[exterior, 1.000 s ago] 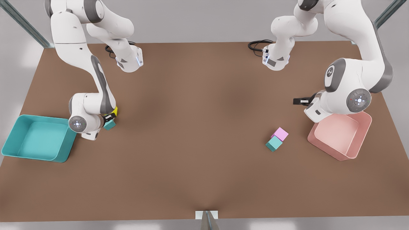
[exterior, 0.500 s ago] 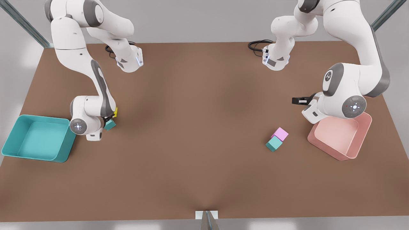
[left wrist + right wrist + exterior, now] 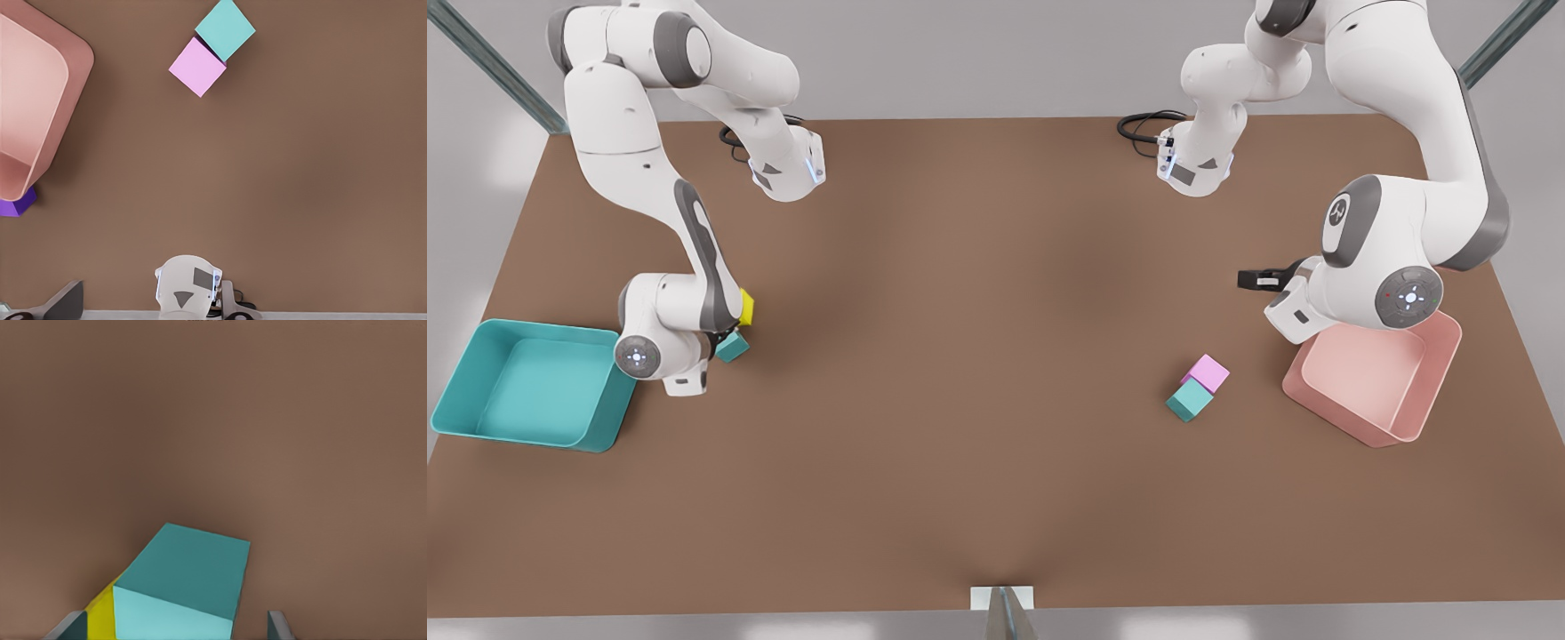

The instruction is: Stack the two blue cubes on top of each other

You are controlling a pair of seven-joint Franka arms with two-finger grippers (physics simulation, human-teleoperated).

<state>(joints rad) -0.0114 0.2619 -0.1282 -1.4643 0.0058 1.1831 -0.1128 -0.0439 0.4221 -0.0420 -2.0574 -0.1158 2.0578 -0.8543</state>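
I've got the right end effector [image 3: 727, 336] low on the front view's left, just beside the teal bin [image 3: 463, 391]. From its wrist camera, its fingers [image 3: 279, 628] are spread either side of one blue cube [image 3: 190, 587], with gaps showing, so nothing is clamped. That cube [image 3: 733, 346] sits on the brown desk [image 3: 978, 356], with a yellow cube [image 3: 746, 308] touching it behind.

On the front view's right, the left end effector [image 3: 1249, 280] hangs above the desk next to the pink bin [image 3: 1432, 418]. Whether its fingers are apart or together, I can't tell. Its wrist camera shows the second blue cube [image 3: 225, 29] lying flat on the desk, touching a pink cube [image 3: 197, 67]. In the front view, that blue cube [image 3: 1190, 400] is near the pink bin. A purple cube [image 3: 15, 205] peeks out beside the bin [image 3: 40, 107].
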